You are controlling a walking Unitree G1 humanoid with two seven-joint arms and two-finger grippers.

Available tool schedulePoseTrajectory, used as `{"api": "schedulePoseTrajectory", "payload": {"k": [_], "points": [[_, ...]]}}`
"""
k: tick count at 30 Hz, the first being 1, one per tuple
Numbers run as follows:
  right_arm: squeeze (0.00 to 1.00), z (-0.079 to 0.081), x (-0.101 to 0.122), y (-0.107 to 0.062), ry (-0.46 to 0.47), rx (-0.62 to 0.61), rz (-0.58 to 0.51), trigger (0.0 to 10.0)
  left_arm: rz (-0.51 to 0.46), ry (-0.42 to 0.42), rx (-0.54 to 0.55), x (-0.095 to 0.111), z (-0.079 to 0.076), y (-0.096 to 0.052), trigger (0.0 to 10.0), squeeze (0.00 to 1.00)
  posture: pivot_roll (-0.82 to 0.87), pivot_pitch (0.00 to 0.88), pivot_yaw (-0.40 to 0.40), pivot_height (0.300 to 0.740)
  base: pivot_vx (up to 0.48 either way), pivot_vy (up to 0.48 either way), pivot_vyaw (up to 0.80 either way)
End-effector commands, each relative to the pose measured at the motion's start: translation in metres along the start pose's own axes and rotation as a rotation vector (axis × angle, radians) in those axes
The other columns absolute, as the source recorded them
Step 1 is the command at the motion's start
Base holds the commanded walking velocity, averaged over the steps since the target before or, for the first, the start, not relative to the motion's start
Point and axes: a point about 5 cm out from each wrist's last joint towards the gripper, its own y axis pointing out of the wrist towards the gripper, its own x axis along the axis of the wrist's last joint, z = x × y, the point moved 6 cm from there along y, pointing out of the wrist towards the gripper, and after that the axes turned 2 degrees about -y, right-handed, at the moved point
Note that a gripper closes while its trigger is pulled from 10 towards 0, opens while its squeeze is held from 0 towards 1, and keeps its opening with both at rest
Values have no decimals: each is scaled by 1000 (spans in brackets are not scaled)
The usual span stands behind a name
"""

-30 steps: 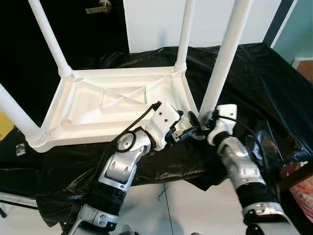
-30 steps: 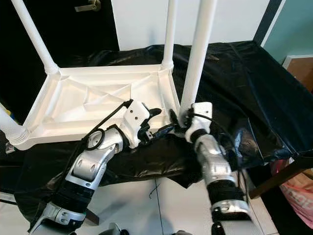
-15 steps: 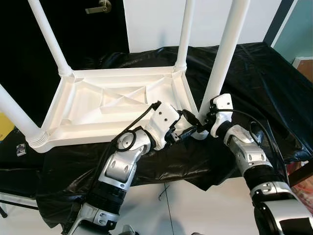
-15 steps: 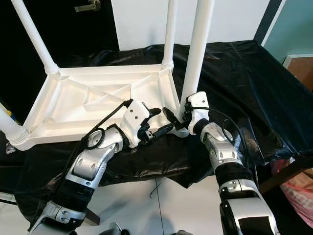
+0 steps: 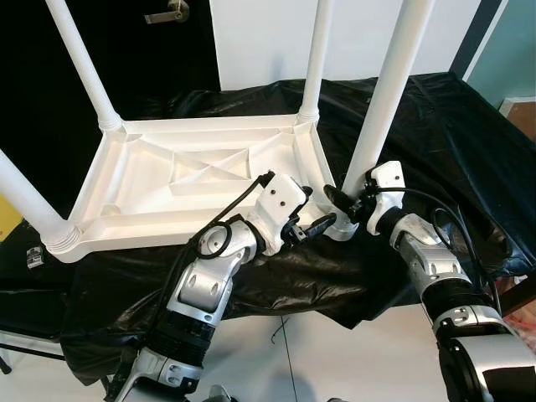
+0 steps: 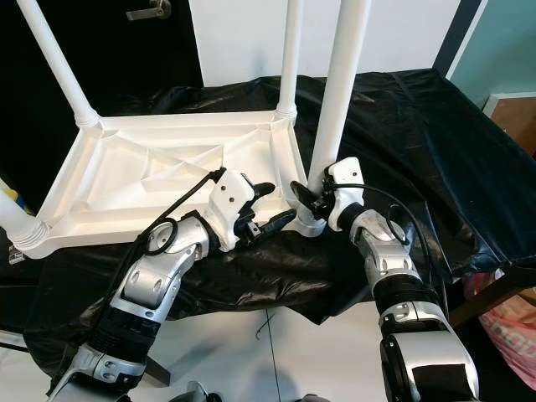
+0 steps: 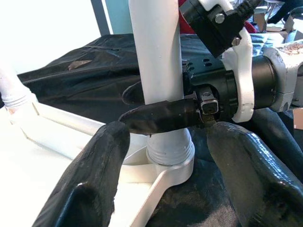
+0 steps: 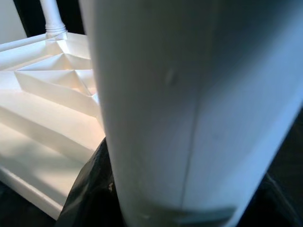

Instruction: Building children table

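A white plastic children's table (image 5: 193, 180) lies upside down on a black sheet, with its legs pointing up. My right gripper (image 5: 350, 203) is shut on the near-right leg (image 5: 381, 109) just above its socket at the table's corner. One of its black fingers (image 7: 161, 116) wraps across the front of that leg (image 7: 154, 47). My left gripper (image 5: 316, 209) is open beside the same corner, its two fingers spread on either side of the leg's base without touching it. In the right wrist view the leg (image 8: 189, 94) sits very close, with the ribbed underside (image 8: 42, 94) behind.
The black sheet (image 5: 435, 126) drapes over the work surface and hangs off its near edge. White floor (image 5: 318, 352) lies below. A dark door with a handle (image 5: 172, 10) stands at the back left. Three other table legs rise at the far and left corners.
My right forearm has swung outward to the right while its gripper stays on the leg's base. The left arm has barely moved.
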Motion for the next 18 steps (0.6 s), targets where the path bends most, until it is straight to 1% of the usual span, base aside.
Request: {"api": "schedulePoseTrajectory", "payload": {"k": [1, 3, 4, 6, 7, 9, 10, 11, 12, 13, 14, 15, 17, 18], "points": [[0, 3, -23, -5, 57, -10, 78, 10000, 13, 0, 65, -4, 6, -2, 10000, 0, -11, 52, 0, 740, 0, 0, 0], [0, -2, -24, -5, 81, -84, 83, 10000, 14, -1, 62, -4, 5, -2, 10000, 0, -15, 56, 0, 740, 0, 0, 0], [0, -2, -24, -5, 81, -84, 83, 10000, 14, -1, 62, -4, 5, -2, 10000, 0, -15, 56, 0, 740, 0, 0, 0], [0, -4, -28, -4, 92, -159, 100, 10000, 15, -3, 60, -4, 4, -1, 10000, 0, -17, 56, 1, 740, 0, 0, 0], [0, -4, -28, -4, 92, -159, 100, 10000, 15, -3, 60, -4, 4, -1, 10000, 0, -17, 56, 1, 740, 0, 0, 0], [0, 2, -32, -3, 142, -233, 94, 10000, 17, -7, 58, -5, 3, -1, 10000, 0, -17, 56, 2, 740, 0, 0, 0], [0, 2, -32, -3, 142, -233, 94, 10000, 17, -7, 58, -5, 3, -1, 10000, 0, -17, 56, 2, 740, 0, 0, 0], [0, 4, -34, -3, 157, -263, 95, 10000, 18, -8, 58, -6, 3, -1, 10000, 0, -17, 56, 2, 740, 0, 0, 0], [0, 4, -38, -3, 188, -324, 110, 10000, 19, -9, 57, -6, 3, -1, 10000, 0, -17, 57, 1, 740, 0, 0, 0], [0, 4, -38, -3, 188, -324, 110, 10000, 19, -9, 57, -6, 3, -1, 10000, 0, -17, 57, 1, 740, 0, 0, 0], [0, 5, -46, -4, 196, -428, 144, 10000, 19, -11, 57, -6, 2, -1, 10000, 0, -18, 58, -2, 740, 0, 0, 0], [0, 5, -46, -4, 196, -428, 144, 10000, 19, -11, 57, -6, 2, -1, 10000, 0, -18, 58, -2, 740, 0, 0, 0], [0, 8, -49, -6, 212, -530, 154, 10000, 20, -13, 58, -7, 2, -1, 10000, 0, -20, 60, -3, 740, 0, 0, 0], [0, 8, -49, -6, 212, -530, 154, 10000, 20, -13, 58, -7, 2, -1, 10000, 0, -20, 60, -3, 740, 0, 0, 0]]}}
